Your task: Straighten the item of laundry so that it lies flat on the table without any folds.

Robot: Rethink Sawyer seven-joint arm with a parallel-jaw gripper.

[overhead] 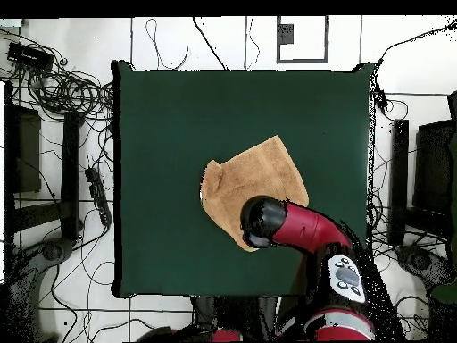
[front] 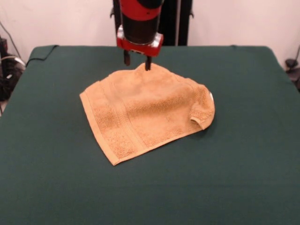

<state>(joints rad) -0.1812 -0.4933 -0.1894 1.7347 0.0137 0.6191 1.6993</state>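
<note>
The item of laundry (front: 150, 108) is an orange-tan towel lying near the middle of the green table (front: 51, 150). Its right corner curls over on itself, and a bit of white label shows at that edge. Its far corner rises to a small peak. In the front view my gripper (front: 137, 62) hangs over that far corner, open, with the peak at the right one of its two dark fingertips. In the overhead view the towel (overhead: 254, 174) lies on the table (overhead: 178, 125), and the red arm covers its end nearest the robot's base and hides the gripper.
Green cloth surrounds the towel on every side. Cables, dark stands and boxes (overhead: 54, 98) lie on the floor beyond the table's edges in the overhead view.
</note>
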